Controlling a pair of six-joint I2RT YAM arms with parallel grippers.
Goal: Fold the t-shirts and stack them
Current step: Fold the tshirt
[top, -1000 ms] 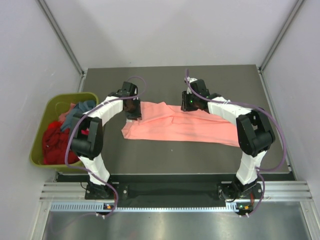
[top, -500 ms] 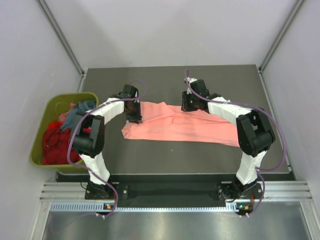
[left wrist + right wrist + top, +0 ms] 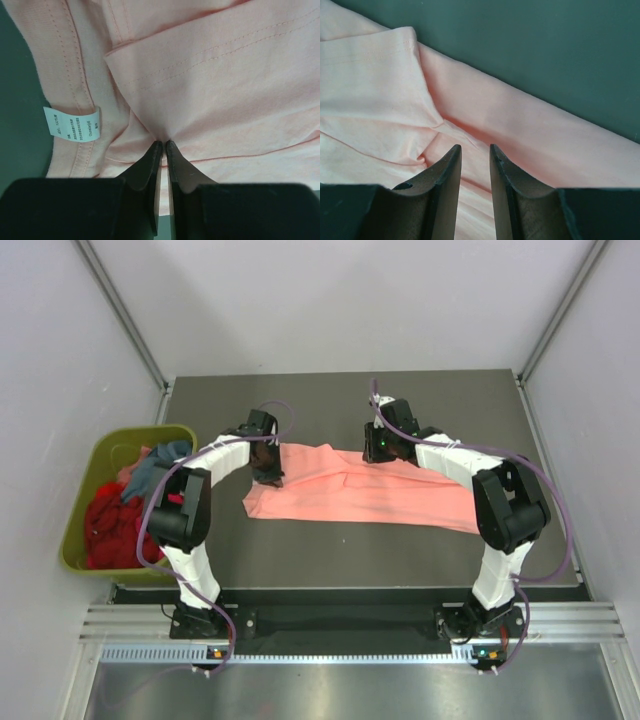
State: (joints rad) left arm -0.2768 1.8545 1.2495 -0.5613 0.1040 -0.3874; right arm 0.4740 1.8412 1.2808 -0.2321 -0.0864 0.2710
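A large salmon-pink t-shirt (image 3: pixel 360 495) lies stretched across the middle of the dark table, partly folded into a long band. My left gripper (image 3: pixel 268 472) is at its left end, near the collar. In the left wrist view that gripper (image 3: pixel 164 143) is shut, pinching a pucker of the pink cloth (image 3: pixel 225 90) beside the white neck label (image 3: pixel 72 124). My right gripper (image 3: pixel 377 452) is at the shirt's far edge. In the right wrist view the right gripper (image 3: pixel 475 148) stands open by a narrow gap, tips held above a folded layer of the pink cloth (image 3: pixel 380 75).
An olive-green bin (image 3: pixel 75 510) stands off the table's left edge, holding a red shirt (image 3: pixel 108 525) and a teal-blue one (image 3: pixel 150 472). Dark table surface (image 3: pixel 330 555) shows in front of and behind the pink shirt. Slanted frame posts rise at the back corners.
My left gripper has shut on the pink cloth near the collar and shifted slightly. The right arm and the shirt have not visibly moved.
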